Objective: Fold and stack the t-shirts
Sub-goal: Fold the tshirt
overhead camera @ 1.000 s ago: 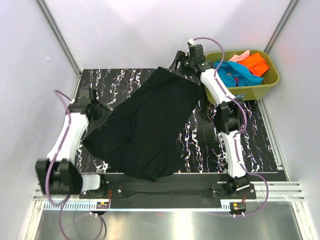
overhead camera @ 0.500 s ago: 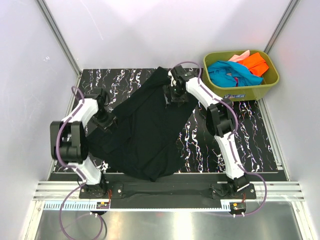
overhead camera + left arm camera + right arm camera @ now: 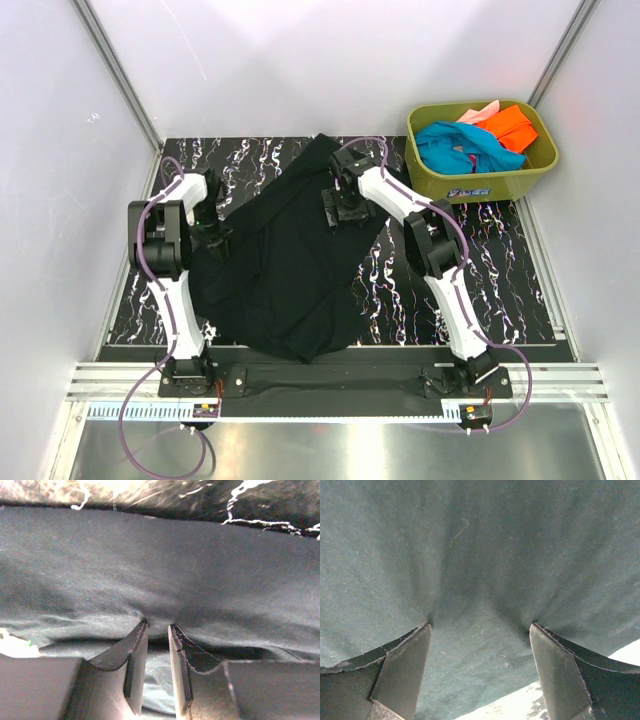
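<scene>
Top external view: the large, solid black cloth t-shirt [image 3: 285, 265] lies spread flat to the left of the olive-green plastic tub [image 3: 480, 186], probably laid out for folding. On the shirt's tub-side edge, the right gripper [image 3: 480, 625] is spread wide, both tips dimpling the cloth and holding nothing. At the edge farthest from the tub, the left gripper [image 3: 157, 626] has narrowed around a small pucker; whether it truly grips cannot be told.

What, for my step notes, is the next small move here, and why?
Probably close the right gripper: its jaws stand wide, tips pressed into the black t-shirt, while the left gripper seems pinched on the shirt's edge. Both need a hold before folding.
</scene>
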### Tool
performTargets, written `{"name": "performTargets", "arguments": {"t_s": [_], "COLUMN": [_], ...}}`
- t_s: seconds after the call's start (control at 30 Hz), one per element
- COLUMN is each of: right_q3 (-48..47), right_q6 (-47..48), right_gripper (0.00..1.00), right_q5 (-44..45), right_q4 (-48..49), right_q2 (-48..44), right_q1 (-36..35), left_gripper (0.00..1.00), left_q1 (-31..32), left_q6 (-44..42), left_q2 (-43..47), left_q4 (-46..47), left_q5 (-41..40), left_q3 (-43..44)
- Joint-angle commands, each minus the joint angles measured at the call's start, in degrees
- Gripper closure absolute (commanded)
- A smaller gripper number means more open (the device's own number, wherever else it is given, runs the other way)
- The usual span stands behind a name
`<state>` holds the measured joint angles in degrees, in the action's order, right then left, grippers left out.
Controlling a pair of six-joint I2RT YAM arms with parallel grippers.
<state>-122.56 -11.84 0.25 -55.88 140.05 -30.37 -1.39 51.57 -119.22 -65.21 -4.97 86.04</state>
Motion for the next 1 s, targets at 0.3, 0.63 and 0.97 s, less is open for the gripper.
{"name": "performTargets", "arguments": {"t_s": [0.3,0.63,0.97], "right_q3": [19.4,13.0,10.7], "right_q6": [-20.9,-26.1,-8.6], "right_gripper": [0.07,0.0,0.0], "right_q5": [-4.5,-19.1,-4.7], "right_q4": [6.3,6.7,0.0], "right_q2": [-7.6,-10.8,-15.5], "right_q1": [-9.0,-12.3,-3.2], "left_gripper": [0.71,0.67,0.53], "left_q1": [-3.0,-5.1,-5.1], "left_q6": [-11.4,-28.2,-28.9], "left_q2": [-16.7,-20.1,1.3], "left_q4": [-7.0,-0.4,2.2], "left_q5": [-16.1,-11.3,-14.3], "left_q3": [25.9,41.0,34.4]}}
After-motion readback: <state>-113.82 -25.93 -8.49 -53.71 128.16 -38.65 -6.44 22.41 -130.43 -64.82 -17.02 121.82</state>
